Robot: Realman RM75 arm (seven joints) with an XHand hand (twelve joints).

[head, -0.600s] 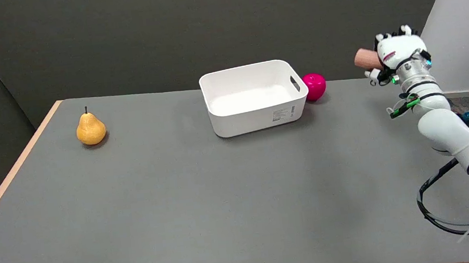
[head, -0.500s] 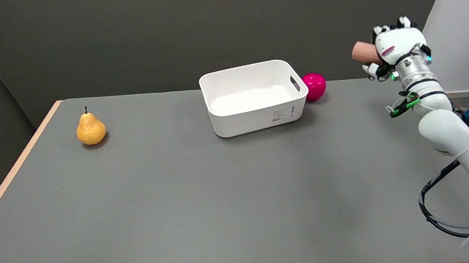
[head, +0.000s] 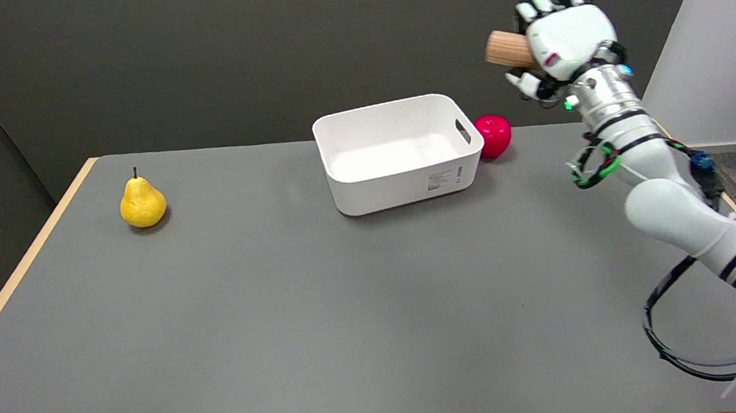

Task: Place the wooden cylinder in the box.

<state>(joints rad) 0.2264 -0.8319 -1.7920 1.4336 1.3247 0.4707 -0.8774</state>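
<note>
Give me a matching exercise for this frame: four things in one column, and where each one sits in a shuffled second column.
Things
1. light wooden cylinder
2. yellow pear
3. red apple-shaped toy
4. white rectangular plastic box

Places
A. on the table, right against the box's handle end
B. near the table's left edge, standing alone
C. in the air, gripped by the white right hand
D. towards the far side of the grey table, nothing inside

Pairs: 1-C, 2-B, 3-A, 4-D
</note>
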